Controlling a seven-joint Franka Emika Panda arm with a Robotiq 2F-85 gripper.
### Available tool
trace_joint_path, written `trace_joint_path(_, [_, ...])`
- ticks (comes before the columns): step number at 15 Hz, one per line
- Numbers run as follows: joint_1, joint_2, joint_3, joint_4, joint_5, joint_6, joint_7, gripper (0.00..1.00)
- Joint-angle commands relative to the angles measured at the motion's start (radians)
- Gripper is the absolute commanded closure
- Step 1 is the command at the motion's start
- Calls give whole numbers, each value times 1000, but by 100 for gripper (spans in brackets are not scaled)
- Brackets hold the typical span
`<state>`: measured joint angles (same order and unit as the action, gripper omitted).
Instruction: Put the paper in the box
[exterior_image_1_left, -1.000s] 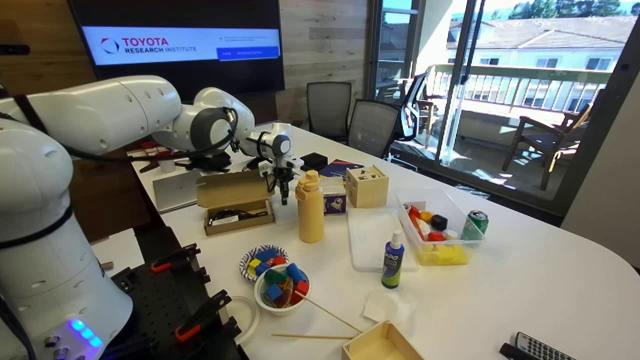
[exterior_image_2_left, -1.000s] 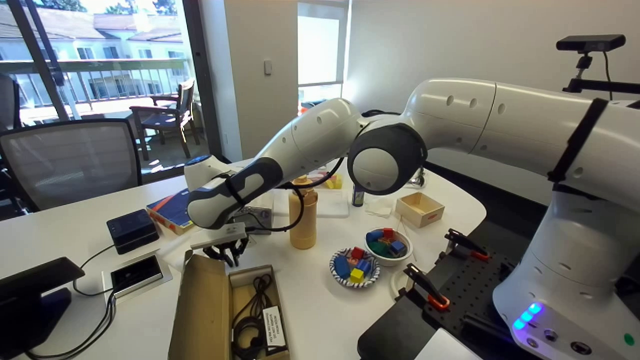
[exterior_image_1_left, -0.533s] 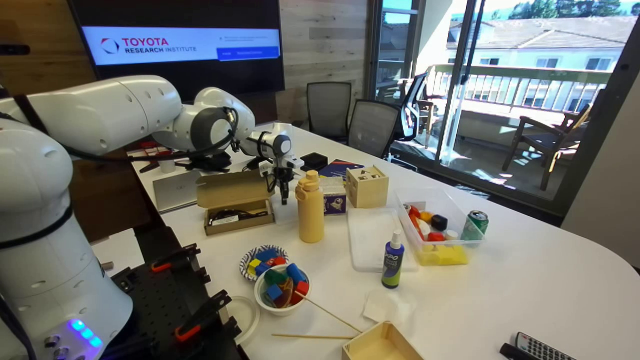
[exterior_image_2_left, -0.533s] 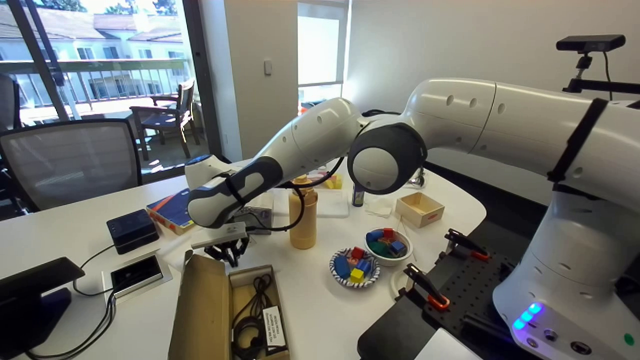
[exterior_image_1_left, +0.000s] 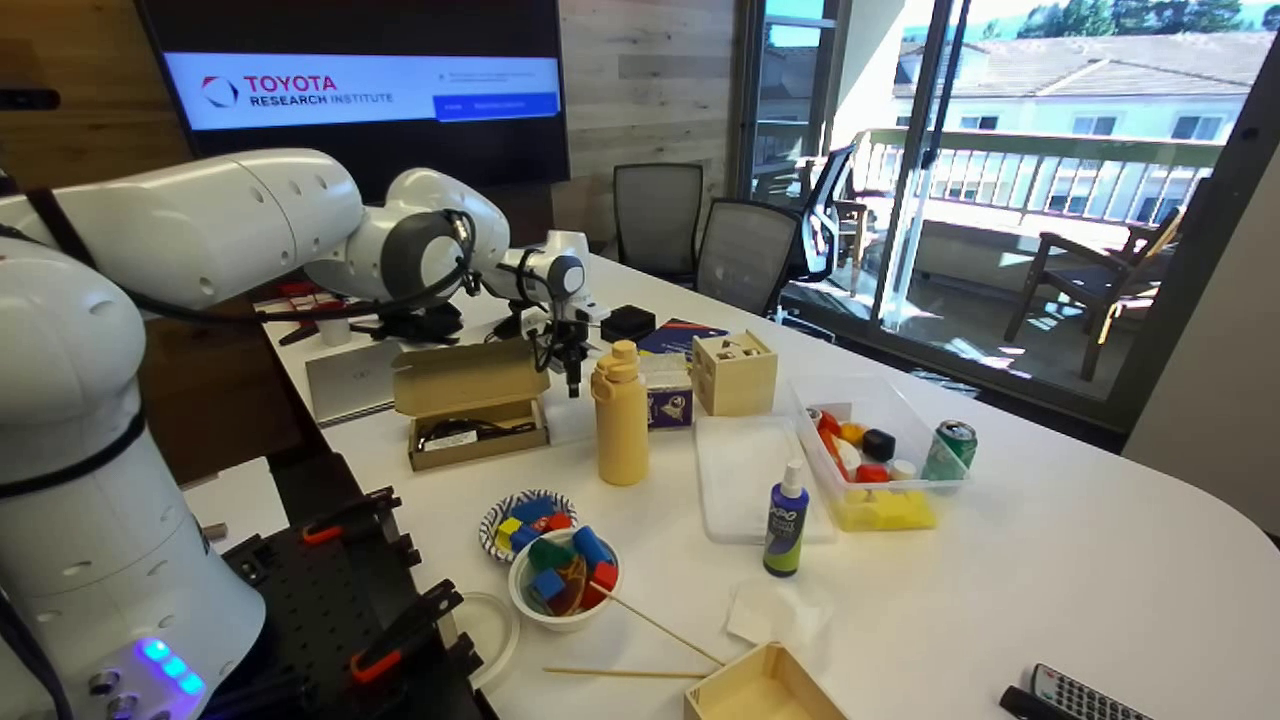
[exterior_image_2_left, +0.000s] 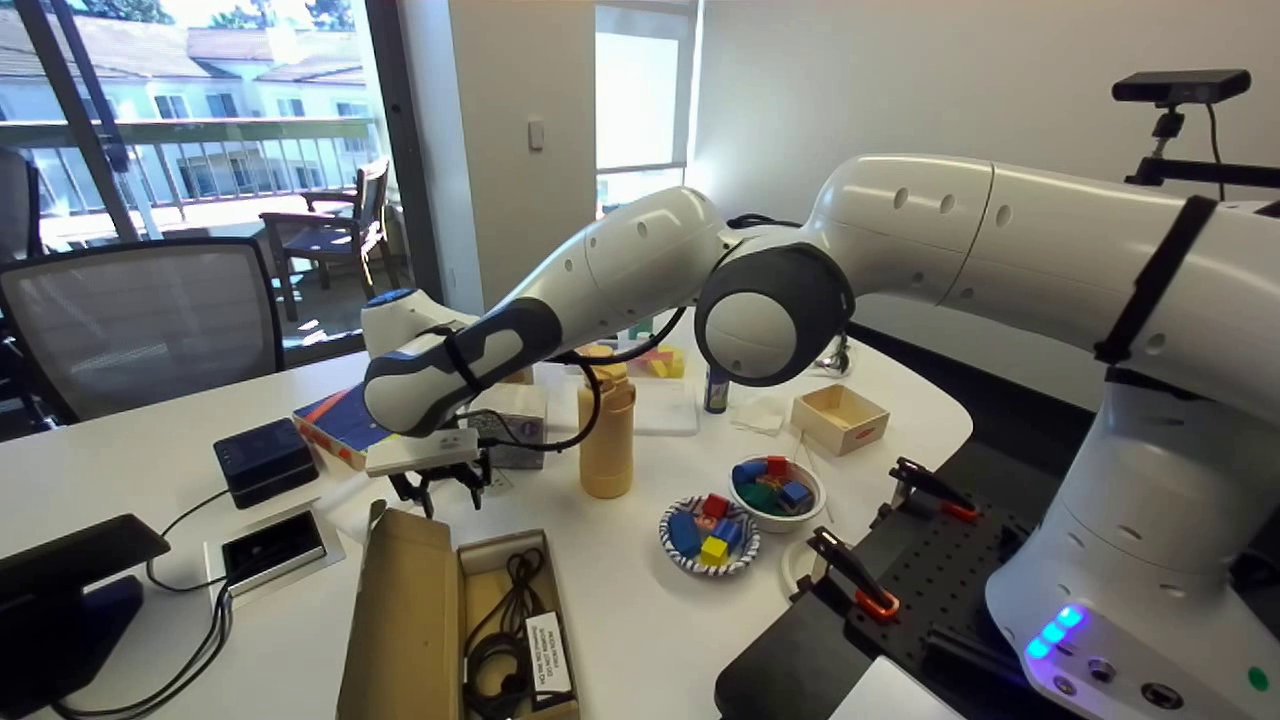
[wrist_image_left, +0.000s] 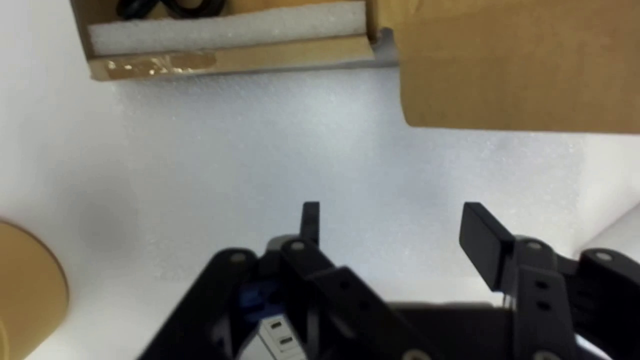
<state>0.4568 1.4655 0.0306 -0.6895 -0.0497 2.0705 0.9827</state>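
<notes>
The brown cardboard box (wrist_image_left: 300, 54) stands open at the top of the wrist view, holding dark cables and a white foam strip; its lid flap (wrist_image_left: 520, 80) is folded out beside it. In both exterior views this box (exterior_image_1_left: 490, 452) (exterior_image_2_left: 500, 548) sits near my gripper (exterior_image_2_left: 452, 500). A thin, pale, slightly shiny sheet, which looks like the paper (wrist_image_left: 260, 145), lies flat on the table just outside the box wall. My gripper (wrist_image_left: 390, 220) is above this sheet, jaws apart, with nothing between them.
A yellow bottle (exterior_image_1_left: 622, 430) stands close to the gripper, with a purple-sided box (exterior_image_1_left: 668, 405) and a wooden cube holder (exterior_image_1_left: 735, 375) behind it. Bowls of blocks (exterior_image_1_left: 565, 615) and a wooden tray (exterior_image_2_left: 840, 418) are farther off. A white napkin-like piece (exterior_image_1_left: 775, 612) lies by the tray.
My gripper's fingers, close together half a second ago, have spread apart. The arm has risen a little. The box and the other objects have stayed in place.
</notes>
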Motion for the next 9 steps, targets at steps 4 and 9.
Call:
trace_joint_path(4, [-14,1,-34,-1,42,-29,236,0])
trace_joint_path(9, [-27,19,-48,-13,61,39,488,0])
